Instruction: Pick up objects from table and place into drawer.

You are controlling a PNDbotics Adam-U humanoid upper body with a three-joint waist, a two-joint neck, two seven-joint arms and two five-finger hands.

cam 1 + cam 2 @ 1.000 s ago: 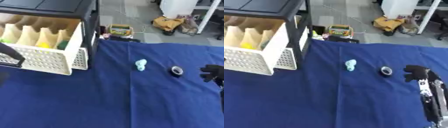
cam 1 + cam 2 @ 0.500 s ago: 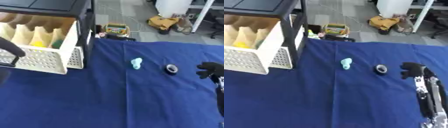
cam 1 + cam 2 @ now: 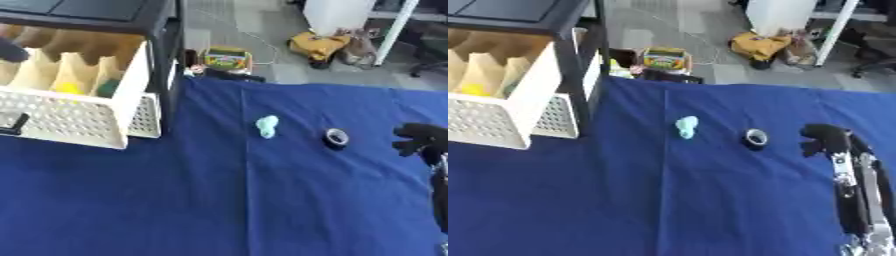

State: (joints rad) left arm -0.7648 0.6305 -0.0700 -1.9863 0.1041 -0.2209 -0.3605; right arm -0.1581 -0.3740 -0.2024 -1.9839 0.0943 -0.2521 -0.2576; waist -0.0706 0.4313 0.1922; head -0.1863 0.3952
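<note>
A small light-blue object (image 3: pixel 267 126) lies on the blue tablecloth near the middle. A black tape roll (image 3: pixel 336 137) lies to its right. My right hand (image 3: pixel 826 140) sits just right of the roll, apart from it, fingers half open and holding nothing; its forearm runs down to the lower right corner. The white perforated drawer (image 3: pixel 70 116) stands pulled out at the left, with cardboard dividers and yellow and green items inside. A dark shape, my left hand (image 3: pixel 10 50), shows only at the left edge over the drawer.
The drawer belongs to a black cabinet (image 3: pixel 162 30) at the table's far left. Beyond the far table edge the floor holds a colourful box (image 3: pixel 226 56), a yellow bag (image 3: pixel 319 46) and a white post (image 3: pixel 395 30). Blue cloth (image 3: pixel 219 210) covers the near table.
The whole picture has shifted, so the camera moved. The dark shape of my left hand has gone from the drawer's front rim up towards its back. The right hand keeps its place beside the tape roll.
</note>
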